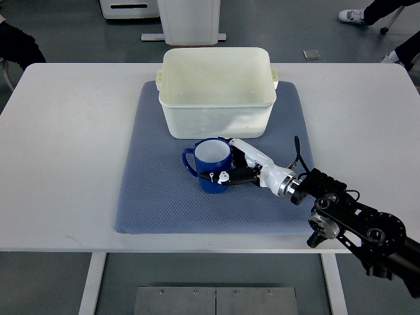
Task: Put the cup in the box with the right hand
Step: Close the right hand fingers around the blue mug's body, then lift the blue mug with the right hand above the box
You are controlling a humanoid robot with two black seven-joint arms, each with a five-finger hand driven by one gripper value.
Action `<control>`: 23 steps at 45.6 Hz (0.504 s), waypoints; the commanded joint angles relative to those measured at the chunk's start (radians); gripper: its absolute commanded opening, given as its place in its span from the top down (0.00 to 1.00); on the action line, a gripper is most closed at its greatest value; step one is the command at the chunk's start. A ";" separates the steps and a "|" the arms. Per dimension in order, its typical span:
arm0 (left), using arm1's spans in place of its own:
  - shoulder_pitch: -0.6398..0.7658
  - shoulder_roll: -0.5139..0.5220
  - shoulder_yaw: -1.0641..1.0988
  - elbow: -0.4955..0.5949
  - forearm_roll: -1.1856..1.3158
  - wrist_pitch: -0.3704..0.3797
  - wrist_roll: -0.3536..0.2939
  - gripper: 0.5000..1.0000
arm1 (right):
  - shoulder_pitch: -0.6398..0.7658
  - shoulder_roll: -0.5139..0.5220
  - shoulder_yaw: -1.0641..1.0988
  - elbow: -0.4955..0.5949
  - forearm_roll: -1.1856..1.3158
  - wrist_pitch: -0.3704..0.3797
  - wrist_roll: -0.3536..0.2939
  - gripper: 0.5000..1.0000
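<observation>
Cream plastic is the material of the one box (216, 92), which stands at the far edge of the blue-grey mat (157, 197) and shows only its own bare inside walls and floor. One cup (209, 166) stands upright on the mat, just in front of the box's near wall and close to the middle of the mat. It is dark blue outside and white inside, with nothing visible in it, and its handle points toward the left edge of the mat. The right hand (231, 165), white with black joints, comes from the near right corner of the white table (65, 131) and touches the right side of the cup. Its fingers (223, 176) are curled around the cup's wall, one above near the rim and the others lower at the front, so the hand seems to grasp it. One mat lies on one table, and its near edge comes close to the table's near edge.
</observation>
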 commanded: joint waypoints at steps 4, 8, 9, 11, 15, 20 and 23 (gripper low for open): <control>0.000 0.000 0.000 0.000 0.000 0.000 0.000 0.00 | 0.016 -0.064 0.001 0.089 0.005 0.002 0.001 1.00; 0.000 0.000 0.000 0.000 0.001 0.000 0.000 0.00 | 0.051 -0.129 0.007 0.158 0.014 0.005 -0.006 1.00; 0.000 0.000 0.000 0.000 0.000 0.000 0.000 0.00 | 0.057 -0.138 0.007 0.166 0.017 0.005 -0.006 1.00; 0.000 0.000 0.000 0.000 0.001 0.000 0.000 0.00 | 0.071 -0.153 0.010 0.178 0.026 0.006 -0.010 1.00; 0.000 0.000 0.000 0.000 0.000 0.000 0.000 0.00 | 0.106 -0.183 0.021 0.200 0.057 0.006 -0.022 1.00; 0.000 0.000 0.000 0.000 0.001 0.000 0.000 0.00 | 0.182 -0.216 0.035 0.204 0.124 0.006 -0.053 1.00; 0.000 0.000 0.000 0.000 0.000 0.000 0.000 0.00 | 0.221 -0.229 0.038 0.203 0.158 0.005 -0.068 1.00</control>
